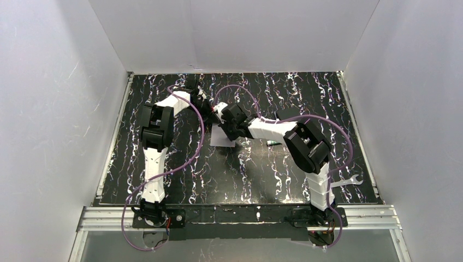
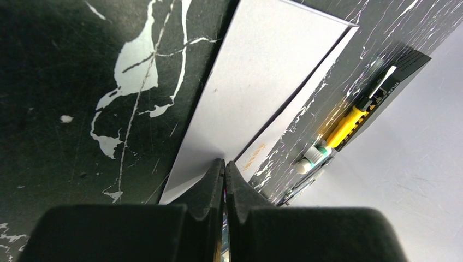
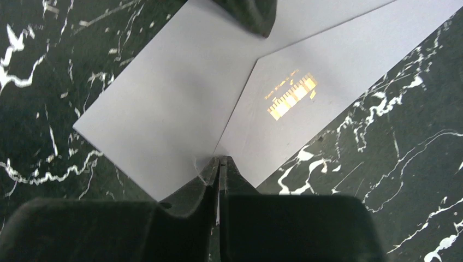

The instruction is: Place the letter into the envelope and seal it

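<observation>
The pale lavender-white envelope (image 1: 220,137) lies flat on the black marbled table, its triangular flap (image 3: 174,93) folded down over the body. A gold-orange patch (image 3: 292,96) shows on the flap beside its edge. The cream-tan letter is not in view. My left gripper (image 2: 225,164) is shut, tips down on the envelope (image 2: 256,82) at the flap's edge; one of its fingers (image 3: 248,13) shows in the right wrist view. My right gripper (image 3: 219,160) is shut, tips resting on the envelope at the flap's slanting side edge. Neither holds anything that I can see.
A small black box (image 2: 401,73) with a yellow pen (image 2: 345,125) and a white-green tube (image 2: 310,158) lies beyond the envelope. A green-white tube (image 1: 271,143) lies under the right arm. A wrench (image 1: 347,181) lies at the front right. White walls enclose the table.
</observation>
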Robot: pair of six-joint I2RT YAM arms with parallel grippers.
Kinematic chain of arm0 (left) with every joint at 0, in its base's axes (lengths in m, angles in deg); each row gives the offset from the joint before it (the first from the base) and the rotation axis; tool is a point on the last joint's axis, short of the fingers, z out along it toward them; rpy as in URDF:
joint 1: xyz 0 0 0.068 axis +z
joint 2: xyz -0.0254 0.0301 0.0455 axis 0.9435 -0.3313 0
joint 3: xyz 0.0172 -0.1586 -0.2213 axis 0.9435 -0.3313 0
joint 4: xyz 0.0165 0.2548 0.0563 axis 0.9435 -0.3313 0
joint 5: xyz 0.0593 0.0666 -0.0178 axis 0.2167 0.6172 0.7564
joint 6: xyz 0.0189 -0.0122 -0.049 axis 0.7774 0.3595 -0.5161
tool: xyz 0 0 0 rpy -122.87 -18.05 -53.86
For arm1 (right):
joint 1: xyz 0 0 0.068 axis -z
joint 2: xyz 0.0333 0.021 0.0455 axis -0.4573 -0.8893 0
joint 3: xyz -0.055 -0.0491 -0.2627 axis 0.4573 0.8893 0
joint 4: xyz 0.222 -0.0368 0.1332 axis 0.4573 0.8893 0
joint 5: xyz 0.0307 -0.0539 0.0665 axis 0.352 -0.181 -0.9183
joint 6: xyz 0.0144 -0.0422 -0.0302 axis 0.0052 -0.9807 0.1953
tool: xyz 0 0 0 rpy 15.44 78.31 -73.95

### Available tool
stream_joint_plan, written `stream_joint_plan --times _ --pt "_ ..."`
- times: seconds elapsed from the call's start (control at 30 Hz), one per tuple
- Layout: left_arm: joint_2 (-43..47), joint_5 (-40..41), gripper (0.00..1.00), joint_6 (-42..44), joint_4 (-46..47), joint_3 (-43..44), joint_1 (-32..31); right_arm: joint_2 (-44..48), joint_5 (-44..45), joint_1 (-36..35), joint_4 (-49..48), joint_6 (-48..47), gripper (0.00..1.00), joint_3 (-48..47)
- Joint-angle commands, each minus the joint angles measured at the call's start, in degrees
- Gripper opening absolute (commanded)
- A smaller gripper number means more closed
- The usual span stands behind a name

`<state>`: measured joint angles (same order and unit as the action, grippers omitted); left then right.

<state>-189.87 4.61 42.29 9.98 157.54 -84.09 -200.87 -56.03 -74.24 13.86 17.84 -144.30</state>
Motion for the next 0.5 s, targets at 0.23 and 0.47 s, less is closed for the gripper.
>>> stream_joint_plan --times 0.23,0.47 --pt "-3.87 6.93 0.00 3.31 -5.14 -4.13 0.36 -13.25 5.02 0.09 4.08 3.61 0.10 -8.15" --pt "-3.62 6.85 0.00 3.72 -5.14 -4.72 0.35 -15.84 7.94 0.62 3.04 6.16 0.09 -10.91"
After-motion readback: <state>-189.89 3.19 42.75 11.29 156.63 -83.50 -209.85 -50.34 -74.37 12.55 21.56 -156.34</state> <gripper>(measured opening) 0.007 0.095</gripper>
